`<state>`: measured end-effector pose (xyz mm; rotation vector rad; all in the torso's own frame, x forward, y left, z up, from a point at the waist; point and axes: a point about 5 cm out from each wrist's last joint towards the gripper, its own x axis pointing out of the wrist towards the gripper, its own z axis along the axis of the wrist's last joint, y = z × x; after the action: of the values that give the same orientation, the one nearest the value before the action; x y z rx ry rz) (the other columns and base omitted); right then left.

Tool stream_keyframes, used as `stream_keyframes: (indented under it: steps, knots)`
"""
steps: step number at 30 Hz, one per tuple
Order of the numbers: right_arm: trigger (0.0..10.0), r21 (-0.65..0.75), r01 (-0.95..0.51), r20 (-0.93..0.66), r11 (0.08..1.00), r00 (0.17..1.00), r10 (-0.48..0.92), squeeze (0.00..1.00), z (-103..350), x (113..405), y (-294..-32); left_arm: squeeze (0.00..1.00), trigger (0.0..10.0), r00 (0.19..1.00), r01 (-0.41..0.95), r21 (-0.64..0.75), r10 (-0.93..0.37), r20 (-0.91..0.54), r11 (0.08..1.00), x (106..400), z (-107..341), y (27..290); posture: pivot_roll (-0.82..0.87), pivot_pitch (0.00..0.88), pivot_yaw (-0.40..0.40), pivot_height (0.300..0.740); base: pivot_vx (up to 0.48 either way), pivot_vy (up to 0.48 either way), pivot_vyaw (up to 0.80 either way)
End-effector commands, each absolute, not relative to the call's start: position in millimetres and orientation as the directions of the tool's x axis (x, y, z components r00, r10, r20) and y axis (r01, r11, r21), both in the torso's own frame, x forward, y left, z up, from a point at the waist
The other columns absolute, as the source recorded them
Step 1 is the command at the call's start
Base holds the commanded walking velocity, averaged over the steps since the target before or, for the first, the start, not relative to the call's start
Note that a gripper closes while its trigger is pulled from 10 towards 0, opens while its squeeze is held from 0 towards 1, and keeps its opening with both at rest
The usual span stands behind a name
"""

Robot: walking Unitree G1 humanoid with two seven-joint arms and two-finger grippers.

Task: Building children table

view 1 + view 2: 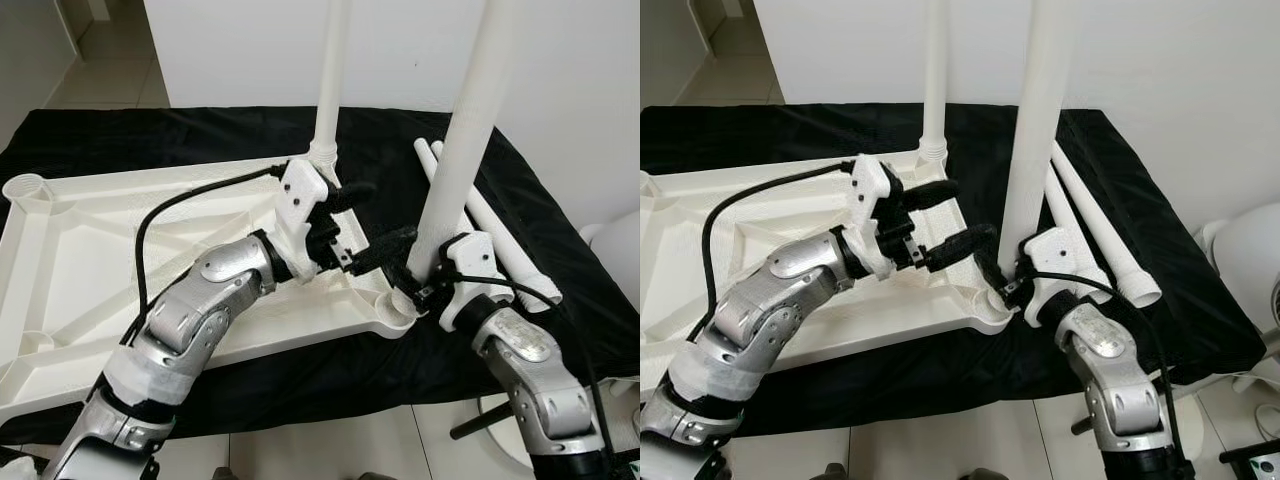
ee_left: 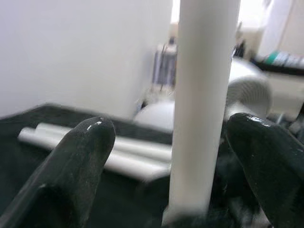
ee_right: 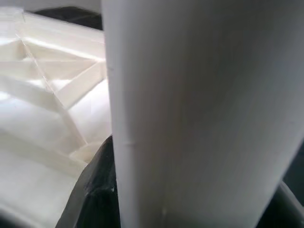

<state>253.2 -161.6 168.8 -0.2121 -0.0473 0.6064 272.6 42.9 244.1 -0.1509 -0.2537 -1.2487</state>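
Observation:
The white table top [image 1: 130,250] lies upside down on a black cloth [image 1: 540,200]. One white leg [image 1: 331,80] stands upright in its far right corner. A second upright leg [image 1: 465,130] stands at the near right corner socket [image 1: 395,305]. My right gripper [image 1: 425,285] is shut on this leg near its base; in the right wrist view the leg [image 3: 190,114] sits close against a black finger [image 3: 95,190]. My left gripper [image 1: 372,222] is open, its fingertips just short of the same leg [image 2: 204,95], one black finger [image 2: 80,156] on each side of it in the wrist view.
Two spare white legs [image 1: 495,225] lie on the cloth right of the table top. An open corner socket [image 1: 26,186] shows at the far left. A white wall stands behind. A white rounded object [image 1: 620,250] sits beyond the right edge, with tiled floor below.

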Motion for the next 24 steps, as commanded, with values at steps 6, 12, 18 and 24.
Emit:
stream_keyframes:
  steps: [6,12,18,24]
  knots:
    - [10.0,-0.233,-0.606,-0.013,0.761,0.784,0.62,0.0,176.4,252.7,-159.1,0.0,10.0,0.158,0.987,-0.035,-0.917,0.366,0.156,269.0,267.2,42.8,0.02,0.0,-0.021,0.74,0.0,0.0,0.0]
    - [10.0,-0.239,-0.665,-0.053,0.708,0.737,0.674,0.0,177.9,254.5,-153.6,0.0,10.0,0.024,0.999,-0.031,-0.908,0.419,0.013,264.0,286.0,45.7,0.02,0.0,-0.016,0.74,0.0,0.0,0.0]
    - [10.0,-0.215,-0.762,-0.147,0.61,0.643,0.751,0.0,176.8,247.3,-147.9,0.0,10.0,0.036,0.999,0.023,-0.943,0.33,0.046,269.9,285.9,36.8,0.02,0.0,-0.015,0.74,0.0,0.0,0.0]
    - [10.0,-0.197,-0.799,-0.194,0.568,0.6,0.776,0.0,174.2,244.4,-148.3,0.0,10.0,0.049,0.996,0.059,-0.952,0.301,0.07,271.0,287.5,30.7,0.02,0.0,-0.012,0.74,0.0,0.0,0.0]
